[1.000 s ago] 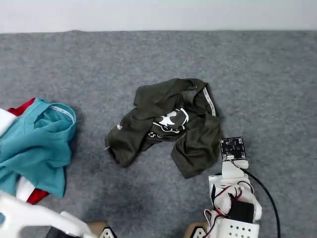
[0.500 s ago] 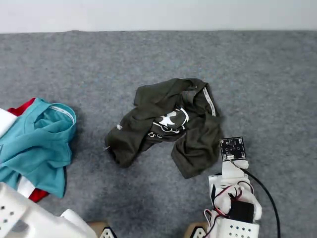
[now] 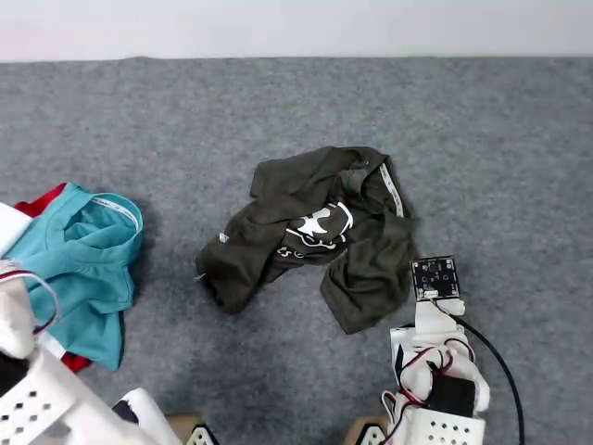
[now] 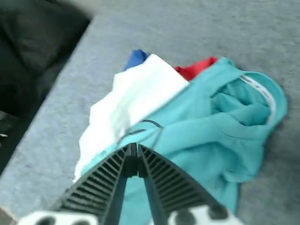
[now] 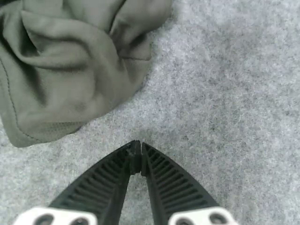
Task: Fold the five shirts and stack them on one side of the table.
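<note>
Grey felt-like cloth covers the table [image 3: 482,148], and both arms stand at its near edge. The left arm [image 3: 32,389], white, rises at the near left corner beside a heap of shirts. Its end effector [image 4: 134,152] has its black ribbed fingers pressed together with nothing between them, and it hangs above the place where the white shirt [image 4: 136,98] meets the teal shirt [image 4: 211,126]. The tips do not touch the cloth. The right arm [image 3: 435,371] stands at the near right, its wrist pointing down at the table. The right end effector [image 5: 136,150] is likewise pressed together and grips nothing. It sits over bare grey cloth, just beside the near hem of the olive shirt [image 5: 70,61].

The olive shirt [image 3: 315,236] lies crumpled in the middle of the table, unfolded. The heap at the left edge has the teal shirt [image 3: 79,264] on top, with a red shirt [image 4: 197,70] and a blue one [image 4: 136,57] showing at its far side.

A white graphic [image 3: 320,225] shows on the olive shirt's front. A pale strip [image 3: 392,190] runs along its collar and another lines the teal collar [image 4: 258,86]; any print on either is too small to read.
</note>
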Motion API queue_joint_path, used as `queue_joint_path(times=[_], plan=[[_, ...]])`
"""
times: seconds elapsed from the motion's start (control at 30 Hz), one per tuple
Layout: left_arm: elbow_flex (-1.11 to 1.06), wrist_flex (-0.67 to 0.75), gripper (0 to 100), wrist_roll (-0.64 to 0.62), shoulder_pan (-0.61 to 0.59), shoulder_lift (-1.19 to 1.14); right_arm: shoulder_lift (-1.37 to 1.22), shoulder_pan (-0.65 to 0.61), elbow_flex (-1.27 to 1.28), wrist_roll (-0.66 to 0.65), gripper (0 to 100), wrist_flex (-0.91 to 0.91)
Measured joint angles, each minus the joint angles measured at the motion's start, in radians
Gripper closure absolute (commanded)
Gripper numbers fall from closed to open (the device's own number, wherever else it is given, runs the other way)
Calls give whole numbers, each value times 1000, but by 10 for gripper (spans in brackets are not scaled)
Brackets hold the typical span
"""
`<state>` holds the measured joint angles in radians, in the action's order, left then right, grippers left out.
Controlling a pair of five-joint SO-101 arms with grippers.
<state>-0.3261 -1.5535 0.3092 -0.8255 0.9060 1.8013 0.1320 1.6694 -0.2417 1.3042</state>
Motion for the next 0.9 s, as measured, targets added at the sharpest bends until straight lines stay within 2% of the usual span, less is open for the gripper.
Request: queue_joint_path(times=[0.33, 0.77, 0.9], plan=[[0, -175, 995, -37, 152, 2, 0, 0, 0, 0, 988, 0], [-9, -181, 995, -37, 170, 2, 0, 0, 0, 0, 984, 0], [-26, -181, 995, -37, 169, 2, 0, 49, -34, -5, 984, -35]])
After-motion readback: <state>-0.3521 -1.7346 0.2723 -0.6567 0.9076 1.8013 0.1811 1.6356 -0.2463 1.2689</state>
